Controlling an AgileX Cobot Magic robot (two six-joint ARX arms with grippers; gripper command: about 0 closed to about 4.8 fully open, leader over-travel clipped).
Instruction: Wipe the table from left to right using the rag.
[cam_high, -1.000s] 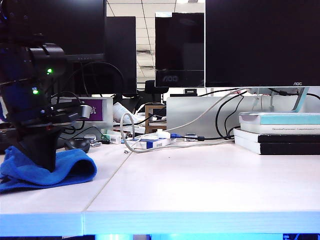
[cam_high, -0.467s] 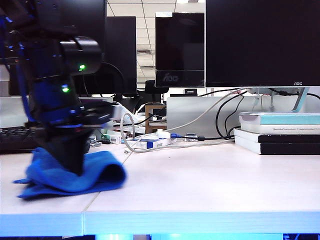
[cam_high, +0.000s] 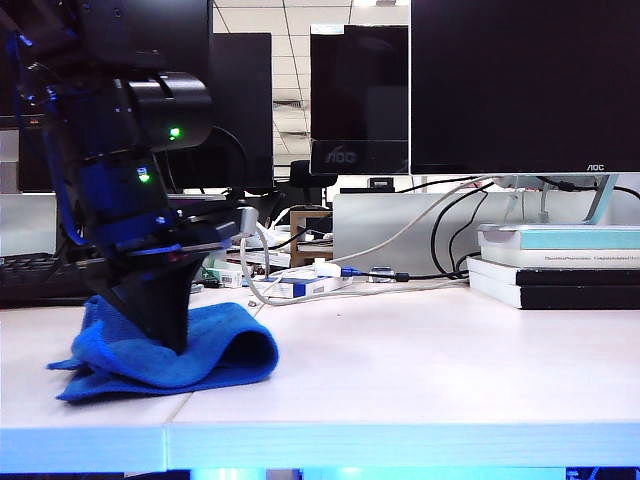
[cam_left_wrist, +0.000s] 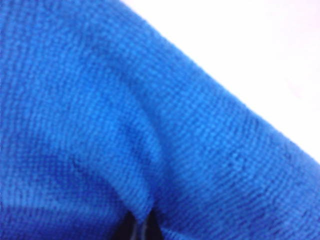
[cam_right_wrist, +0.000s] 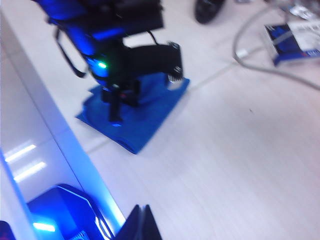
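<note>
A: The rag (cam_high: 175, 352) — where does it lie?

B: On the table (cam_high: 420, 370), at about eight o'clock in the exterior view, bunched with a rounded fold on its right. It has slid rightward since a second ago, when it sat against the left edge of that view; its fold now crosses the thin seam.

A: And the left gripper (cam_high: 172, 325)?

B: Pointing straight down, its tip buried in the cloth, jaws pinched shut on the rag. Its wrist camera sees almost nothing but blue fabric (cam_left_wrist: 125, 125). The arm has swung rightward with it.

A: The right gripper (cam_right_wrist: 142, 225)?

B: Off the exterior view; its own camera shows only dark fingertips close together, looking across at the left arm over the rag (cam_right_wrist: 135, 112). Holding nothing.

A: Further right?

B: Stacked books (cam_high: 560, 265) at three o'clock, unmoved.
</note>
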